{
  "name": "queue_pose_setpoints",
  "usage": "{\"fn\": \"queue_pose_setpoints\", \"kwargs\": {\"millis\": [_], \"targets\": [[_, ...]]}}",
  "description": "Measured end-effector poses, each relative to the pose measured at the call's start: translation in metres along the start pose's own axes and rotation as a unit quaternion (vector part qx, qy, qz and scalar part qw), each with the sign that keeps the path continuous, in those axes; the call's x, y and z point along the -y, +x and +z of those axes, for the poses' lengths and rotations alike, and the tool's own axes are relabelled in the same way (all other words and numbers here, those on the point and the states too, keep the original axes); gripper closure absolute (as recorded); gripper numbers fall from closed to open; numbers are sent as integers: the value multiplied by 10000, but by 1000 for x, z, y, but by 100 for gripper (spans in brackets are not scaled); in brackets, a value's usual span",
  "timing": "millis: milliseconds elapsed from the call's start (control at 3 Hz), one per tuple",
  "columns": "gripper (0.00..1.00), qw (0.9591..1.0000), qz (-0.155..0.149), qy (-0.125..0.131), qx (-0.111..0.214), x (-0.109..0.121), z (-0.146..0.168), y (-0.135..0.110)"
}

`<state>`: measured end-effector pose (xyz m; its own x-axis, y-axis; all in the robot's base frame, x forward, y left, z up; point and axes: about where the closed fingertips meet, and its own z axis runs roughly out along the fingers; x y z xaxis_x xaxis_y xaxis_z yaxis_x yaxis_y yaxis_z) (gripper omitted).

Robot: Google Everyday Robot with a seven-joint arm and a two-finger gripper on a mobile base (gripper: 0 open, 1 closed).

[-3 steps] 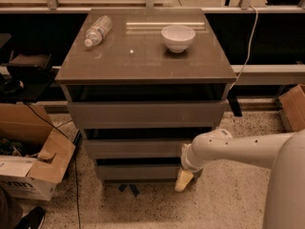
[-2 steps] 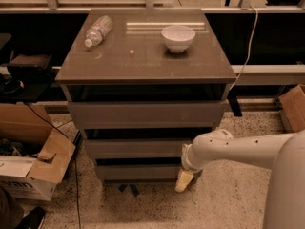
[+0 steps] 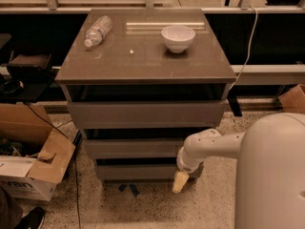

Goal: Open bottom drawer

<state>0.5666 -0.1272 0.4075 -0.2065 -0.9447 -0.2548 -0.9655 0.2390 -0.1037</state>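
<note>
- While the tool (image 3: 181, 181) sits by the bottom drawer (image 3: 136, 171), lower centre, we cannot tell whether it grips anything.
- We judge the opening hardly begun.

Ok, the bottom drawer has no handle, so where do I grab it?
Probably the top lip of the bottom drawer: its front is flat, but a dark gap runs above it. Come in from the front and over the lip near the right end, where the gripper hangs.

The pincer (image 3: 180, 182) hangs before the right end of the bottom drawer (image 3: 138, 171).
</note>
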Motion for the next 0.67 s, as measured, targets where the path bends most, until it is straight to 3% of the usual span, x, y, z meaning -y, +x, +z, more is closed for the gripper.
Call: {"fn": "queue_pose_setpoints", "kwargs": {"millis": [333,667], "targets": [[0,9996,-12,-103,-263,3,61,13],[0,9996,-12,-103,-263,3,61,13]]}}
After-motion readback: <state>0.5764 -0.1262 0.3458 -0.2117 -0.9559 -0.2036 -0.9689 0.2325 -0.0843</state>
